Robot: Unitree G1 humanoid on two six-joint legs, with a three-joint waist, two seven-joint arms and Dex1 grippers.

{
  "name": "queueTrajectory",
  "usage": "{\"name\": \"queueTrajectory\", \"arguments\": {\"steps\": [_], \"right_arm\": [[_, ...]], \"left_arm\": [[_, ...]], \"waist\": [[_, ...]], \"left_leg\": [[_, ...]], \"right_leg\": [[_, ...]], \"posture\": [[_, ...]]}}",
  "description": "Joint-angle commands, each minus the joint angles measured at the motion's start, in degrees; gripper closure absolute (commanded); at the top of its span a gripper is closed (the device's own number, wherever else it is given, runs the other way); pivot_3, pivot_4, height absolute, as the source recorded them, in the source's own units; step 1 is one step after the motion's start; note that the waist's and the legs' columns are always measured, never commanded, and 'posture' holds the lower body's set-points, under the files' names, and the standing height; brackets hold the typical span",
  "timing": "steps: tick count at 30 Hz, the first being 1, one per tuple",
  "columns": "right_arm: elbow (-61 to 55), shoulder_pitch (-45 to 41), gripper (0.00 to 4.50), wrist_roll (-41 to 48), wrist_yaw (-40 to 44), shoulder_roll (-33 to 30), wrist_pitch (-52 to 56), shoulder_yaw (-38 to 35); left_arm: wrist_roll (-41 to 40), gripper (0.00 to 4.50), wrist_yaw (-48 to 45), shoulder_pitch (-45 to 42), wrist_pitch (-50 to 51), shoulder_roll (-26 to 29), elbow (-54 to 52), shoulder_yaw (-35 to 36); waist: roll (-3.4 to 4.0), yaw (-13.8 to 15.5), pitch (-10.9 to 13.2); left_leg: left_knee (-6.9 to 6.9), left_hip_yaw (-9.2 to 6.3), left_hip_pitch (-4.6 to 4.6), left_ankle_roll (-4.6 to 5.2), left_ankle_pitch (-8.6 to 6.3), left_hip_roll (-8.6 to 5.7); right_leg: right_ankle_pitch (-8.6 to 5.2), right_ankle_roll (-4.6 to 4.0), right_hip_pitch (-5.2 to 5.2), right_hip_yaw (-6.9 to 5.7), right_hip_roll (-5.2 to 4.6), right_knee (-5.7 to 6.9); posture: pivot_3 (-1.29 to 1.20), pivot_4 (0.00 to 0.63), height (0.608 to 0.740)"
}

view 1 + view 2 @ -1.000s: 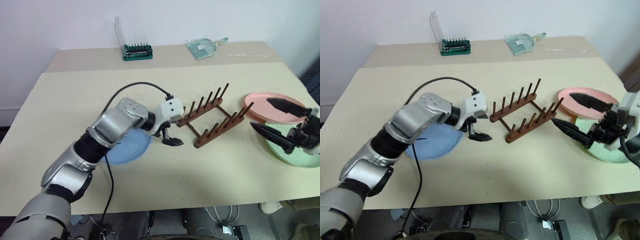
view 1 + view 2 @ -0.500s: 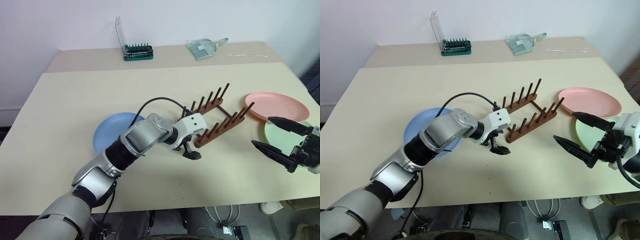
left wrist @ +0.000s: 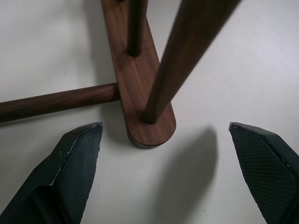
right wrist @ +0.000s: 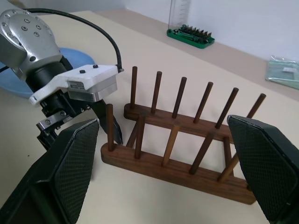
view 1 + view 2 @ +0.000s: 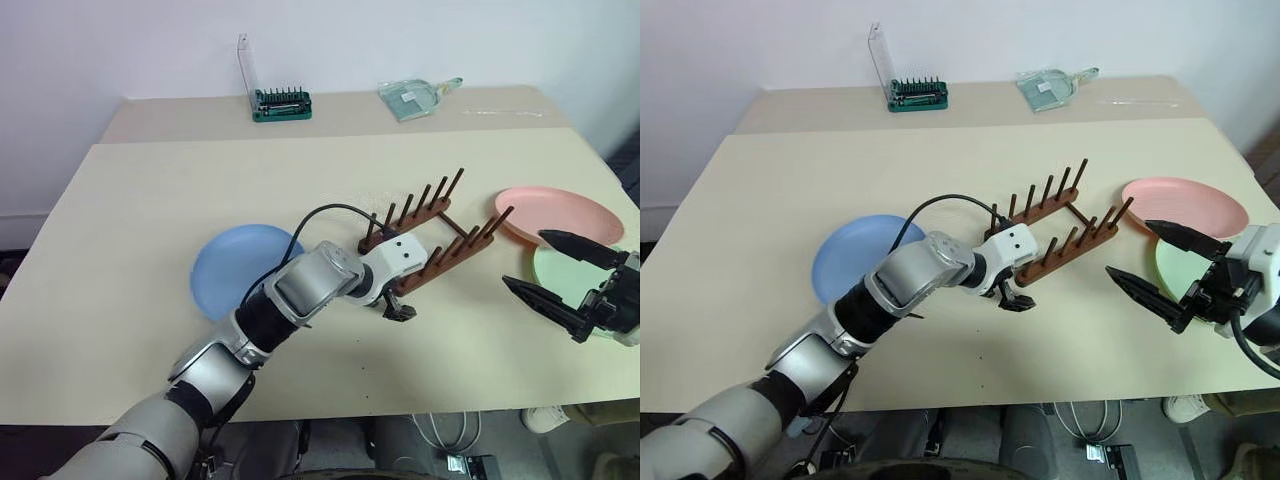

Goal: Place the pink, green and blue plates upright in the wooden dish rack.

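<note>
The wooden dish rack (image 5: 435, 235) stands empty at mid-table, two pegged rails set on a diagonal. My left gripper (image 5: 398, 310) is open at the rack's near end; in the left wrist view its fingers (image 3: 77, 158) straddle the rounded tip of one rail (image 3: 142, 93) just above the table. The blue plate (image 5: 240, 268) lies flat to the rack's left. Flat on the right are the pink plate (image 5: 555, 212) and, nearer, the green plate (image 5: 1175, 265), partly hidden by my right gripper (image 5: 522, 258). That gripper hovers open and empty, pointing at the rack (image 4: 187, 158).
A green tool bit case with an upright clear lid (image 5: 280, 103) and a clear dustpan-like thing (image 5: 412, 97) sit on the far table section. The table's near edge runs just below my arms. Bare tabletop lies in front of the rack.
My left arm swung right, off the blue plate, and lowered to the rack's near end, uncovering the plate. The right gripper has hardly moved.
</note>
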Motion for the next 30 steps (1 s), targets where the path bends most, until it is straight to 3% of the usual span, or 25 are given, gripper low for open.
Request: {"name": "queueTrajectory", "arguments": {"steps": [1, 8, 11, 17, 27, 30], "right_arm": [[-2.38, 0.42, 0.02, 0.95, -0.46, 0.41, -1.02, -2.39], [-3.46, 1.24, 0.02, 1.35, -1.16, 0.68, -0.96, -2.93], [-3.79, 1.17, 0.0, 1.47, -1.6, 0.64, -0.81, -2.97], [-4.0, 1.33, 0.0, 1.47, -2.08, 0.78, -0.88, -2.81], [-4.01, 0.84, 0.0, 1.62, -2.85, 1.02, -1.0, -2.28], [-4.14, 0.78, 0.0, 1.73, -2.92, 1.05, -0.9, -2.15]], "left_arm": [[2.03, 0.0, 1.74, 0.82, -0.61, -0.09, 1.71, -0.24], [3.07, 0.0, 4.36, 1.36, -2.66, -2.19, 4.45, 1.83], [3.02, 0.95, 5.09, 1.4, -2.42, -3.34, 5.58, 3.18], [3.01, 3.77, 5.64, 1.73, -1.77, -3.95, 5.86, 4.62], [3.22, 3.75, 3.52, 0.94, -4.74, -2.42, 4.94, 6.22], [5.06, 3.75, -3.97, -0.29, -13.7, 2.94, 4.64, 1.9]], "waist": [[0.0, -0.02, 0.0], [-0.02, -0.02, 0.01], [-0.03, -0.04, 0.01], [-0.01, -0.04, 0.0], [-0.01, -0.14, 0.01], [0.05, -0.2, -0.02]], "left_leg": [[0.0, 0.0, 0.02, 0.0, 0.0, 0.0], [0.0, 0.0, 0.16, 0.03, -0.02, 0.0], [0.0, 0.0, 0.19, 0.04, -0.02, 0.01], [0.0, 0.0, 0.18, 0.06, -0.04, 0.0], [-0.01, 0.04, 0.21, 0.07, -0.05, 0.01], [-0.02, 0.04, 0.2, 0.07, -0.05, 0.01]], "right_leg": [[0.0, 0.0, 0.02, 0.0, 0.0, 0.0], [-0.13, 0.21, 0.18, 0.0, 0.0, -0.01], [-0.14, 0.22, 0.19, 0.0, 0.0, -0.01], [-0.16, 0.24, 0.19, 0.0, -0.01, -0.02], [-0.17, 0.26, 0.19, 0.0, -0.01, -0.02], [-0.17, 0.26, 0.18, 0.0, -0.01, -0.01]], "posture": [[0.0, 0.15, 0.74], [0.0, 0.15, 0.74], [0.0, 0.15, 0.74], [0.0, 0.15, 0.74], [0.0, 0.15, 0.74], [0.0, 0.15, 0.74]]}}
